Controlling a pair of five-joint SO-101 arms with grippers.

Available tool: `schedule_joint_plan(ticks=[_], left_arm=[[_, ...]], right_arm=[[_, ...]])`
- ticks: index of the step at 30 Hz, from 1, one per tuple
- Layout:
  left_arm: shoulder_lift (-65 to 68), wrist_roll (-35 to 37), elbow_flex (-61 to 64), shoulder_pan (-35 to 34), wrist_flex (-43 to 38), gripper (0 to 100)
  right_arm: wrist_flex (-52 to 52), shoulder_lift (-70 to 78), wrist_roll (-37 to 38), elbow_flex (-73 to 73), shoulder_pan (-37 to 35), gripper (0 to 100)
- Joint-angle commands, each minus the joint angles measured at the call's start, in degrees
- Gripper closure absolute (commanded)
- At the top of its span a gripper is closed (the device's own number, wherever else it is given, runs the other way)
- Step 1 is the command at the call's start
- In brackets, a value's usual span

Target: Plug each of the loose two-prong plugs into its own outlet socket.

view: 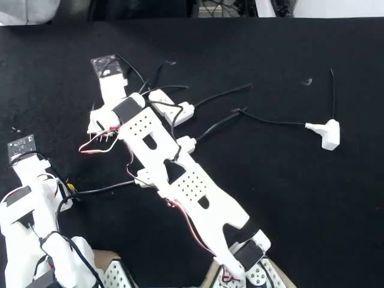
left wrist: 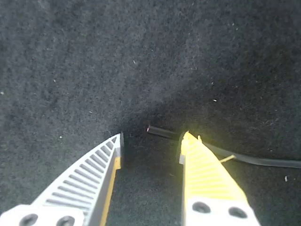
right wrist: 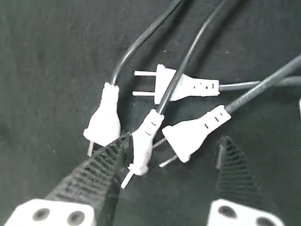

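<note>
Pointing prongs [right wrist: 126, 180] toward right end effector [right wrist: 175, 141], three plugs [right wrist: 102, 122], seemingly flat

You see white plugs [right wrist: 190, 136] on black cords [right wrist: 136, 47] across the black table [view: 300, 210]; near the plugs, your right gripper [right wrist: 175, 141] has black ribbed fingers [right wrist: 94, 174].

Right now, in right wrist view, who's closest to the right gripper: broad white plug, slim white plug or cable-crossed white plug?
1. Broad white plug, inside the right gripper.
2. Slim white plug, beside one finger.
3. Cable-crossed white plug, farthest ahead.
</note>
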Motion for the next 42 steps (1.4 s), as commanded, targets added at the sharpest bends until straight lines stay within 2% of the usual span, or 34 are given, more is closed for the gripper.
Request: schedule_joint_plan(ticks=[1, 5, 11, 13, 17, 18, 22, 27, 33, 37, 42], left_arm=[[-0.1, 0.3, 0.9, -1.5, -1.8, 80], [-0.1, 0.3, 1.0, -1.4, -1.8, 80], [-0.1, 0.3, 1.0, -1.5, -1.8, 80], [-0.1, 0.3, 1.0, -1.4, -1.8, 80], [-0.1, 0.3, 1.0, -1.4, -1.8, 80], [-0.1, 0.3, 1.0, -1.4, -1.8, 80], [-0.1, 0.3, 1.0, -1.4, -1.8, 80], [-0.1, 0.3, 1.0, -1.4, -1.8, 80], [-0.1, 0.3, 1.0, -1.5, -1.8, 80], [-0.1, 0.3, 1.0, -1.4, -1.8, 80], [-0.1, 0.3, 1.0, -1.5, -1.8, 80]], right_arm=[[-3.0, -1.5, -8.7, -1.5, 3.5, 71.6], [-5.3, 2.6, -13.1, -2.0, 4.7, 71.6], [-3.3, 3.6, -13.4, -2.1, 6.9, 72.2], [-2.7, 3.6, -13.0, -2.1, 6.9, 77.6], [-2.9, 3.6, -12.8, -2.1, 6.9, 97.0], [-2.9, 3.6, -12.8, -2.1, 6.9, 99.2], [0.2, 2.9, -12.7, -3.4, 7.0, 98.8], [10.5, -3.6, -12.1, -4.4, 6.9, 98.8], [18.4, -10.9, -4.5, -4.5, 6.7, 98.8], [19.0, -14.7, 4.5, -4.5, 7.0, 98.8], [19.1, -19.4, 5.0, -4.3, 6.9, 98.8]])
